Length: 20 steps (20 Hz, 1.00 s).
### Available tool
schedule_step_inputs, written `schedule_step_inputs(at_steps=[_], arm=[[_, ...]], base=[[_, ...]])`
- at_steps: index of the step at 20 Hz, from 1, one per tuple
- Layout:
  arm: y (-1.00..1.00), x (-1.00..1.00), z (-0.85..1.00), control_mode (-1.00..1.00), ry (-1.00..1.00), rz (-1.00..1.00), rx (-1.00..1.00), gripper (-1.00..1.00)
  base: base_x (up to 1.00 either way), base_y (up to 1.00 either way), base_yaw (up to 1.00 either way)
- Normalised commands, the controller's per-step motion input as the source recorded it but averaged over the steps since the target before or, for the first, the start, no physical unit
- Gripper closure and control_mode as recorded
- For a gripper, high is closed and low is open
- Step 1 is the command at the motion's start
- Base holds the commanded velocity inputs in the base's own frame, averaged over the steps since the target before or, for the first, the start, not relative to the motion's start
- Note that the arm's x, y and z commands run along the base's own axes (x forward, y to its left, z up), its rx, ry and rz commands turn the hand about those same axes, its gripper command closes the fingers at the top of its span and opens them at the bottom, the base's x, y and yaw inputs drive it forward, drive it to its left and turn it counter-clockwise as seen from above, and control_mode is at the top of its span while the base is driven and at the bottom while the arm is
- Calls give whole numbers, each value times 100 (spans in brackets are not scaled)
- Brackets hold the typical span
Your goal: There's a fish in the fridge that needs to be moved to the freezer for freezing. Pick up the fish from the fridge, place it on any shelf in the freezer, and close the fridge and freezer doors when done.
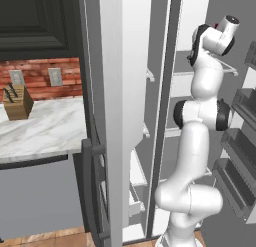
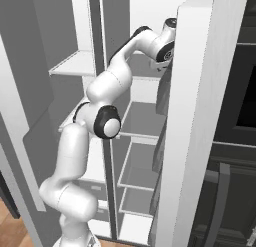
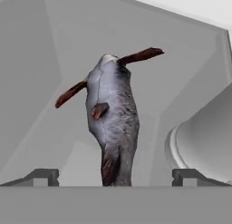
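with its two dark fingertips [image 3: 41,177] standing wide apart at the bottom of the hand view, the tool [image 3: 116,177] is open and holds nothing, so the step in hand looks like the reach for the first pick. just beyond the tips, between them, the fish [image 3: 112,123] lies on a pale fridge shelf [image 3: 68,159], its tail end nearest the tool and its body running away toward the back wall, dark reddish fins sticking out to either side. whether the tips already flank the tail or stop short of it cannot be told. to the right of the fish a rounded white object [image 3: 204,141] sits near the shelf's right edge, too cropped to name. from the base views the arm [image 1: 200,111] stretches high into the open fridge [image 2: 145,116], between the plain freezer door [image 2: 192,141] and the fridge door [image 1: 115,116], both swung open. next, i judge, the tool should ease forward until its tips straddle the thicker body, then close; the white object leaves little room on the right.
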Motion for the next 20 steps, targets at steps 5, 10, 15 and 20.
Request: schedule_step_inputs(at_steps=[5, 10, 15, 20], arm=[[30, 0, -90, -100, -1, 4, 0, 100], [39, 0, -67, -100, -11, 6, 0, 100], [36, -4, -65, -100, -10, 6, 0, 100], [12, -36, -4, -100, -11, 1, 0, 100]], base=[[0, 0, 0], [0, 0, 0], [0, 0, 0], [0, 0, 0]])
